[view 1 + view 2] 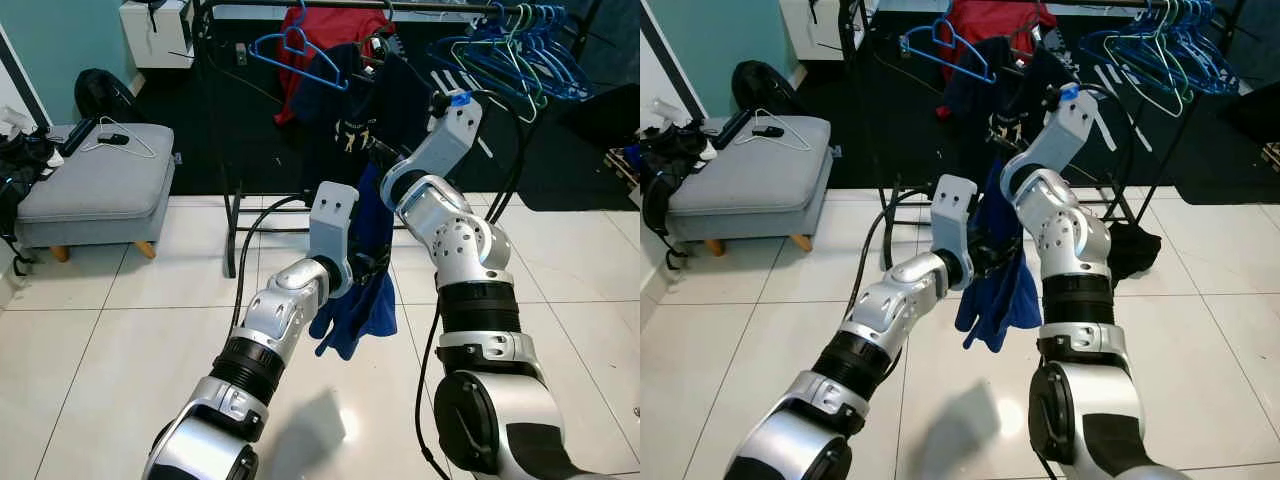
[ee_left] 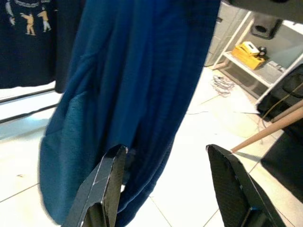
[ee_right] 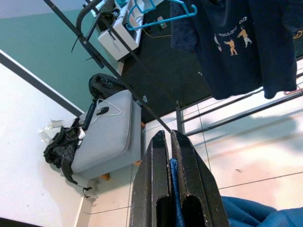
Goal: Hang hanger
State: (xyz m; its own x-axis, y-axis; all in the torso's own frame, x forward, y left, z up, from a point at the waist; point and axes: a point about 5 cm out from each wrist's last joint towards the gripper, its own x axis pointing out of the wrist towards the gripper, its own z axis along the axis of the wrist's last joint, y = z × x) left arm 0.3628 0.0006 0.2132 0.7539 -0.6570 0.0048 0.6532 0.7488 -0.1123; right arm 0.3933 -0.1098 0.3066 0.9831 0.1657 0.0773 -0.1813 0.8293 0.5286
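Observation:
A blue garment [image 1: 365,290] hangs between my two arms, in front of a black clothes rack [image 1: 231,200]. My right gripper [image 3: 169,135] is shut on a fold of this blue cloth near its top. Close beside the garment's lower half, my left gripper [image 2: 165,149] is open, one finger against the cloth and nothing between the two. An empty blue hanger [image 1: 300,50] hangs on the rail at the left. Several more blue hangers [image 1: 520,50] hang at the right. A navy printed T-shirt [image 1: 350,110] and a red garment [image 1: 340,25] hang between them.
A grey ottoman [image 1: 100,180] with a white hanger and a phone on it stands at the left, a black bag [image 1: 100,95] behind it. A dark cloth [image 1: 1135,250] lies on the tiles by the rack's right foot. White tiled floor lies under my arms.

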